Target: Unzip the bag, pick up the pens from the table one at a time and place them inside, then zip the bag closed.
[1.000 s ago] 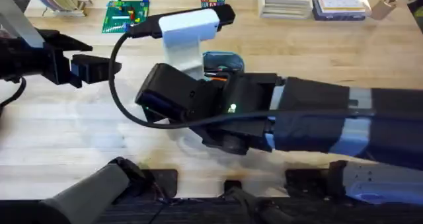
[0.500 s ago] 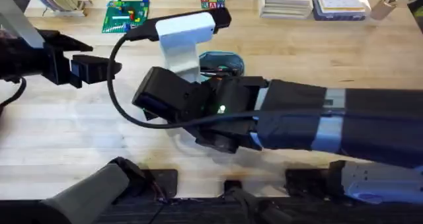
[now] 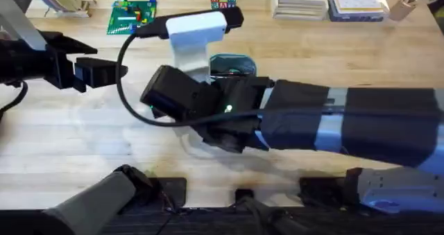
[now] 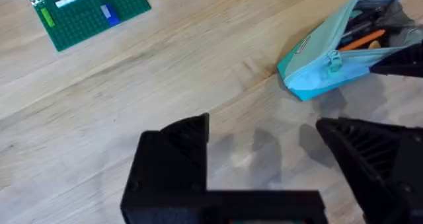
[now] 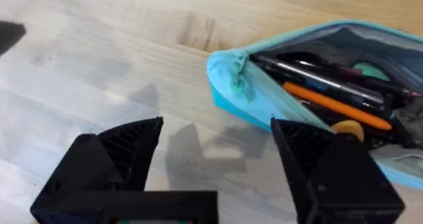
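my right claw (image 5: 215,161) hangs wide and empty over the grainy wooden counter (image 5: 99,59), just beside the soft blue pouch (image 5: 264,105), unzipped, with the orange pen (image 5: 337,105) inside.

Black arms, white wrist housing, black cable, green light

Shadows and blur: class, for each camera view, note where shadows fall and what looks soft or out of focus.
Overhead: the right arm looms large, dark and soft across the table. Left wrist: pincer shadows on the wood below the bag, whose far end blurs. Right wrist: the open right pincer is soft-edged; its shadows lie beside the open bag, where pens read clearly.
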`<act>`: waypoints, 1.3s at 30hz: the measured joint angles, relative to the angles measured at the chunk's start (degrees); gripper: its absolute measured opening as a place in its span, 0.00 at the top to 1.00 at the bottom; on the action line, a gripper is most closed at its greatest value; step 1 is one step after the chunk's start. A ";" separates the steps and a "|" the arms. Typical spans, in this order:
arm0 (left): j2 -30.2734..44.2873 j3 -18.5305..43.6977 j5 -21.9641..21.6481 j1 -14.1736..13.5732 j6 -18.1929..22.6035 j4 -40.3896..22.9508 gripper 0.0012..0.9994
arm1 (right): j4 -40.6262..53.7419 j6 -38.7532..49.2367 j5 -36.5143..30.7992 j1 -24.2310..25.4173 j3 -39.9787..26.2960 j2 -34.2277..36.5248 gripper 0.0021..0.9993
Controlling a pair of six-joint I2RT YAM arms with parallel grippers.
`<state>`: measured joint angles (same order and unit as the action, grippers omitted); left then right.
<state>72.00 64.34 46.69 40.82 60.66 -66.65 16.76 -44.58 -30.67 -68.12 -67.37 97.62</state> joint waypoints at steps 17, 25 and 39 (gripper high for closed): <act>-0.01 -0.02 0.01 0.00 -0.04 0.00 0.01 | -3.30 0.22 -0.42 1.18 -0.04 2.58 0.04; -0.01 0.00 -0.01 0.00 -0.21 0.00 0.01 | -4.98 0.46 -1.09 2.39 -0.04 4.27 0.04; -0.01 0.00 -0.01 0.00 -0.22 0.00 0.01 | -9.13 1.09 -1.42 5.21 -0.09 7.21 0.06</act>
<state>71.99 64.34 46.68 40.82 60.45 -66.65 7.63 -43.49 -32.09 -62.92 -67.46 104.83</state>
